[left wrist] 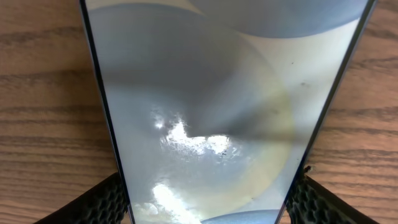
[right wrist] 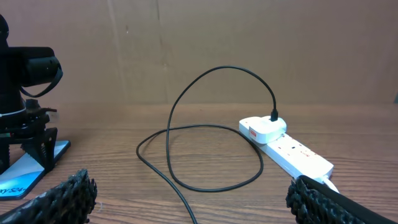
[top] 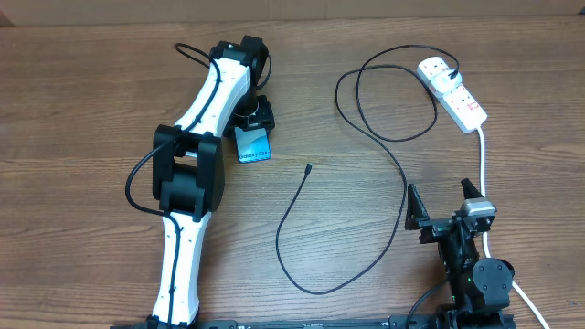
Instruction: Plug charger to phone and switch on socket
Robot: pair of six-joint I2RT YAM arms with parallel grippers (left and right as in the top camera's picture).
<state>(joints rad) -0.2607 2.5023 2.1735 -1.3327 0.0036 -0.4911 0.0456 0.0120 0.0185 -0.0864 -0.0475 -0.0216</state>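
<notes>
The phone point(top: 254, 146) lies on the table at centre left, its light blue screen up. My left gripper point(top: 251, 117) stands over its far end, and in the left wrist view its fingers point(left wrist: 208, 199) press on both long edges of the phone point(left wrist: 217, 93). The charger cable point(top: 366, 183) loops across the table. Its free connector tip point(top: 309, 167) lies right of the phone. Its other end enters a white adapter point(right wrist: 264, 129) seated in the socket strip point(top: 457, 93) at the back right. My right gripper point(top: 445, 203) is open and empty at the front right, in front of the strip point(right wrist: 295, 155).
The strip's thick white cord point(top: 483, 155) runs toward the front edge, past the right arm's base point(top: 475, 274). The left arm point(top: 196, 155) stretches across the left side of the table. A brown wall point(right wrist: 249, 37) stands behind the table.
</notes>
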